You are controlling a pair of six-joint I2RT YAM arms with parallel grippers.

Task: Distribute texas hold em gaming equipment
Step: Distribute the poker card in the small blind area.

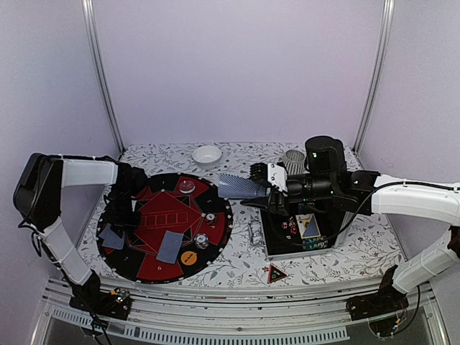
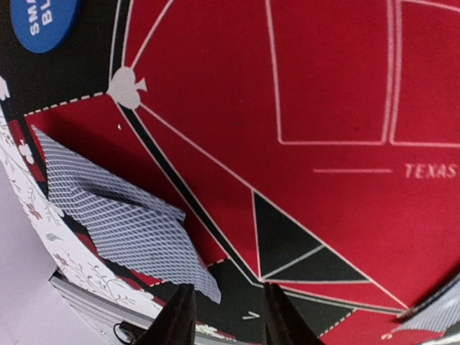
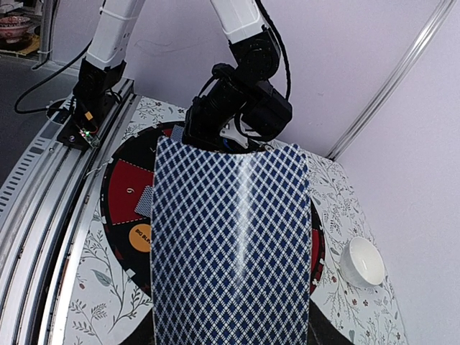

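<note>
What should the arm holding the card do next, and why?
Probably carry the playing card a bit left and lower it onto the round poker mat. The right gripper holds it in the air by the mat's right edge, not yet laid down.

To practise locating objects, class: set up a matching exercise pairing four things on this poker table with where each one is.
1 white bowl
2 red triangular marker
3 orange disc
4 bowed playing card

A on the round mat
B in the right gripper
C far side of the table
D table's near edge, off the mat

Pairs: 1-C, 2-D, 3-A, 4-B
</note>
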